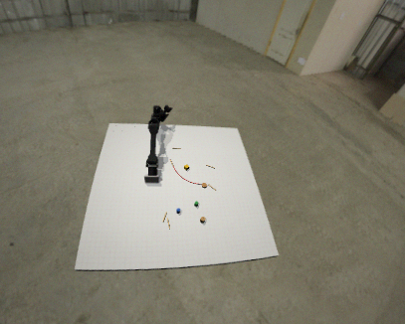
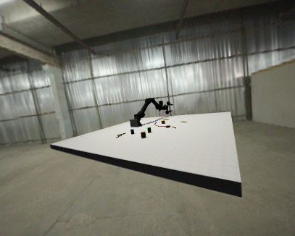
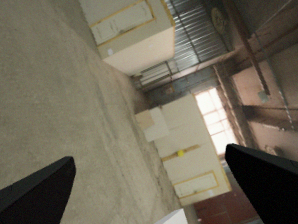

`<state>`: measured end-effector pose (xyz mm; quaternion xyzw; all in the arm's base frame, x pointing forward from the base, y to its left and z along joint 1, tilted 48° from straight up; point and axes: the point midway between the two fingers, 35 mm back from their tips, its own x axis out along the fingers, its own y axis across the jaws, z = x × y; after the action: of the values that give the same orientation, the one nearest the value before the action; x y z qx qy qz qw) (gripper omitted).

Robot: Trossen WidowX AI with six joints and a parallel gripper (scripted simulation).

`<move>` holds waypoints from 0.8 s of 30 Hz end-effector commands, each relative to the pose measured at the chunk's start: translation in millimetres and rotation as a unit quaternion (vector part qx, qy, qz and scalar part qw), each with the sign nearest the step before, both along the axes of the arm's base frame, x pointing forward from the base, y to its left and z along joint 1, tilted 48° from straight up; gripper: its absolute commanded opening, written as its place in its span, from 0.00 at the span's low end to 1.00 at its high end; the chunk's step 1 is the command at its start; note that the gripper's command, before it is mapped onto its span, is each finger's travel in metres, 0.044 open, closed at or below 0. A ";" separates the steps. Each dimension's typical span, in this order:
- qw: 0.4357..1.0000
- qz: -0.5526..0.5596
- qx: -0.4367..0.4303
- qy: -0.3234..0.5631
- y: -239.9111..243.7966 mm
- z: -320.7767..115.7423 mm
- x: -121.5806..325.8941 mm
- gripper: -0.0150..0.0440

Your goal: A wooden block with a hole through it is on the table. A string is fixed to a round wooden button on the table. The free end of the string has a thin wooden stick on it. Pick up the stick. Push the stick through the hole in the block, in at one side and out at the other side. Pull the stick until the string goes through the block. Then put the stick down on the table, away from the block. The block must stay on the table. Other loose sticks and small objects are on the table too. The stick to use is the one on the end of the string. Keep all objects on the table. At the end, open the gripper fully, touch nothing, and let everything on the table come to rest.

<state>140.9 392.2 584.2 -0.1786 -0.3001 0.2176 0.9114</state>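
Note:
My gripper (image 1: 163,109) (image 2: 168,106) (image 3: 152,157) is open and empty. It is held high above the far edge of the white table, and the wrist view shows only the hall past the two dark fingers. A red string (image 1: 183,178) (image 2: 156,124) curves from a round wooden button (image 1: 204,185) (image 2: 167,126) toward the arm's base (image 1: 152,178). Its free end (image 1: 171,161) lies on the table near the base; the stick there is too small to make out. A small yellow block (image 1: 186,167) (image 2: 163,121) stands beside the string. A tan wooden piece (image 1: 203,220) (image 2: 143,135) stands nearer the front.
Loose sticks lie at the back (image 1: 176,148), to the right (image 1: 210,166), beside the button (image 1: 212,188), and as a pair at the front (image 1: 165,218). A green piece (image 1: 196,204) (image 2: 148,129) and a blue piece (image 1: 178,211) (image 2: 132,132) stand mid-table. The table (image 1: 125,239) is square, with its edges far from the objects.

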 end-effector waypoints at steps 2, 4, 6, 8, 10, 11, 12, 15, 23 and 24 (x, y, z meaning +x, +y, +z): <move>0.995 -0.043 -0.086 -0.024 -4.0 -22.3 52.6 1.00; 0.991 -0.059 -0.121 -0.028 -7.5 -33.2 74.9 1.00; 0.985 -0.074 -0.155 -0.029 -12.8 -45.0 97.2 1.00; 0.978 -0.088 -0.190 -0.027 -19.9 -57.5 119.3 1.00; 0.969 -0.100 -0.224 -0.023 -28.2 -71.0 140.6 1.00; 0.964 -0.104 -0.242 -0.021 -32.6 -78.2 150.6 1.00; 0.959 -0.108 -0.260 -0.018 -37.1 -85.8 160.3 1.00; 0.936 -0.120 -0.329 -0.019 -54.2 -111.5 187.1 1.00; 0.874 -0.112 -0.472 0.006 -92.5 -180.5 234.7 1.00; 0.861 -0.106 -0.498 0.014 -100.3 -195.3 242.2 1.00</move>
<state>363.9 312.3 426.8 -0.5903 -0.1579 0.2150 0.7618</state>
